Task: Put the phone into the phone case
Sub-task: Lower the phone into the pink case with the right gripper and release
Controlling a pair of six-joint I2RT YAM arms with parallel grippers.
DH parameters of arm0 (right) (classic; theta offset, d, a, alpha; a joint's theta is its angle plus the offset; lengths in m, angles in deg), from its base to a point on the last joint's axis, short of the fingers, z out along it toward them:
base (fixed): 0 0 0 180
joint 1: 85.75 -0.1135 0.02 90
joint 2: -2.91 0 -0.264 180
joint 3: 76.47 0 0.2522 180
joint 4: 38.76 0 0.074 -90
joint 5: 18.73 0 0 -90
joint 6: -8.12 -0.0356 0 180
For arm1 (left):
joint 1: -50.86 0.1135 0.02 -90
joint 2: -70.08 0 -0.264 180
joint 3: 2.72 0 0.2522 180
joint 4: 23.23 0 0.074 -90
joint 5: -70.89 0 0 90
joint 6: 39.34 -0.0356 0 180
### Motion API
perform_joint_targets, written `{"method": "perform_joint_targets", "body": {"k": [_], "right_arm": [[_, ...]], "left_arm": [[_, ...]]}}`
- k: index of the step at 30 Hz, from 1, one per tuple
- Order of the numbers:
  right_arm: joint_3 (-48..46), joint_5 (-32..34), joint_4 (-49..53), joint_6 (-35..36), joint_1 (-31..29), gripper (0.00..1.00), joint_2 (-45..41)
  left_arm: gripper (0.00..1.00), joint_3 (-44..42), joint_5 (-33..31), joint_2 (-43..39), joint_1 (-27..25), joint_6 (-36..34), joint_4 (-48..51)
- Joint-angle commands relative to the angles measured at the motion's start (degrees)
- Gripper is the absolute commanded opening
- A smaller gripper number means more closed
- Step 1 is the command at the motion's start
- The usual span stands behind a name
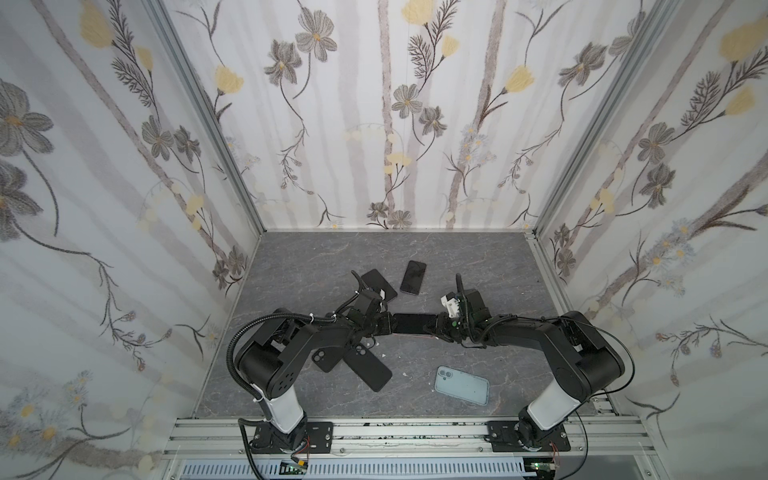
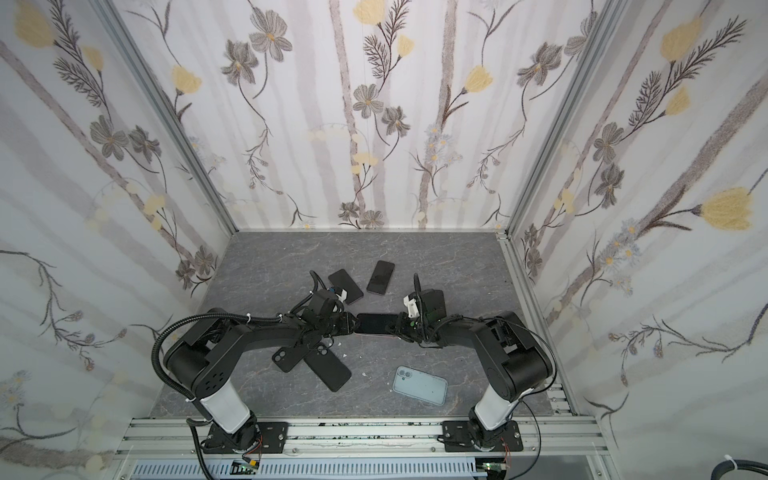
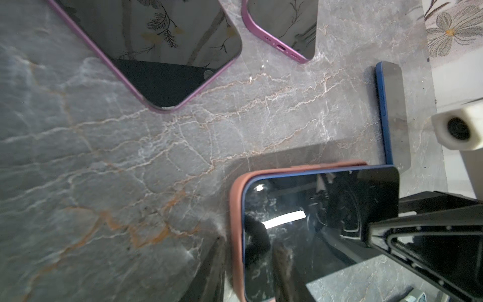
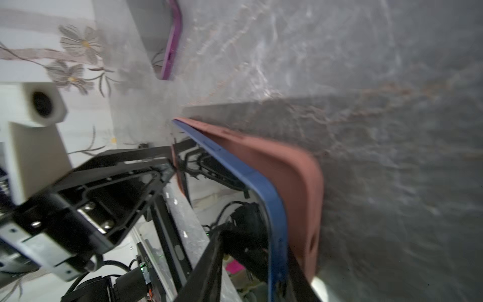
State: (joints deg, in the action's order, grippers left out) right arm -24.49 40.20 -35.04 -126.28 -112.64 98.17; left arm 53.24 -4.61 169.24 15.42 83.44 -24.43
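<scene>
**Grey marble-patterned table** point(image 1: 478, 266), walled on three sides by flowered panels point(image 1: 374, 124). The black left arm point(image 1: 291, 345) and black right arm point(image 1: 540, 336) reach in from the near rail and meet over the middle.

**Task pair.** The dark-screened phone with a blue frame point(image 3: 313, 222) is held between the arms, raised off the table with its shadow beneath. It is partly seated in the soft terracotta phone case point(image 3: 236, 222). Its left end sits inside the rim; toward the right end the blue edge stands proud of the case.

**Left hand** point(image 1: 390, 325): fingers drawn together on the cased left end, carrying the pair.

**Right hand** point(image 1: 437, 326): one finger point(image 3: 418, 248) lies over the unseated end of the screen. Whether this hand pinches or stands slightly apart cannot be told.

**Handling, as judged.** The phone is rigid and fairly heavy, with slick, breakable glass. The case is light and pliant, and its rim must stretch over each corner. The best hold is on the cased end and the long edges, with pressure near the free corners rather than mid-screen. The right finger itself covers the end that has yet to go in.

**Surroundings.**
- Near right: light-blue phone case point(image 1: 461, 385).
- Near left, partly under the left arm: two black phone cases point(image 1: 370, 370), touching.
- Far of centre: two purple-framed phones point(image 1: 414, 277), screens up.
- Beside the black cases: a white fleck point(image 1: 384, 356).
</scene>
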Motion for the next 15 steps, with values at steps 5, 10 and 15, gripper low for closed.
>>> {"method": "perform_joint_targets", "body": {"k": [5, 10, 15], "right_arm": [[3.49, 7.48, 10.09, 4.19, -0.49, 0.41, -1.05], [6.73, 10.67, 15.38, 5.12, -1.17, 0.51, -3.5], [8.34, 14.01, 21.08, 6.48, -1.74, 0.54, -7.26]], "left_arm": [[0.29, -0.18, -1.91, 0.22, -0.06, -0.17, 3.05], [0.29, 0.17, -3.03, -0.61, -0.04, -0.95, 4.27], [0.29, 1.21, -3.45, -1.15, -0.01, -1.66, 5.36]]}}
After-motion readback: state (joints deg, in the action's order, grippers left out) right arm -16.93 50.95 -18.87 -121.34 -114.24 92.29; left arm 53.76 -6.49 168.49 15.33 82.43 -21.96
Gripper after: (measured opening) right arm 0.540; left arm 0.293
